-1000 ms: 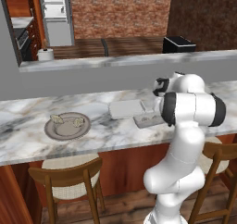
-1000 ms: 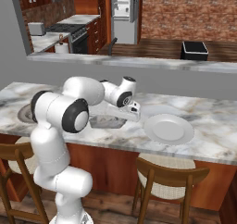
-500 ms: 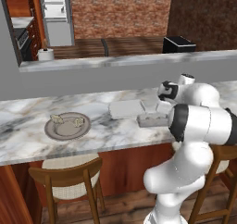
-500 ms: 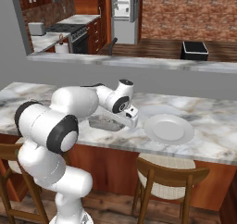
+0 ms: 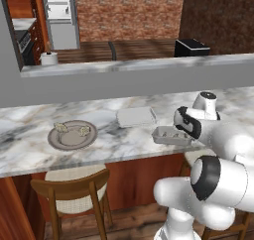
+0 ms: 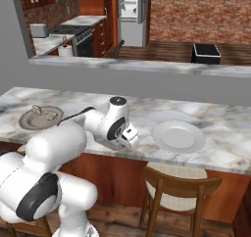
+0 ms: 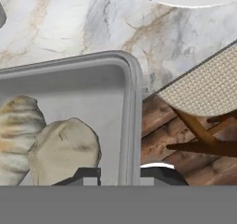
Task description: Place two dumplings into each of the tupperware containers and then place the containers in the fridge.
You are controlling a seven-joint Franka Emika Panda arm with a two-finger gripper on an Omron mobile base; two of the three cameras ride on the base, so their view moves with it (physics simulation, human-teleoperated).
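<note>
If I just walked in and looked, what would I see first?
First, the big white robot arm bending low over the marble counter, its gripper pinching the rim of a grey container at the counter's near edge. Two dumplings lie side by side in that container. Further left along the counter, a round plate holds two more dumplings, and another container sits behind.

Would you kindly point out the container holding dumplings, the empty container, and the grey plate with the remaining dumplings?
Container with dumplings (image 7: 83,86), hand view, bare floor of the tray.
Empty container (image 5: 135,116), left base view, middle of its floor.
Grey plate (image 5: 72,141), left base view, bare front part.
</note>
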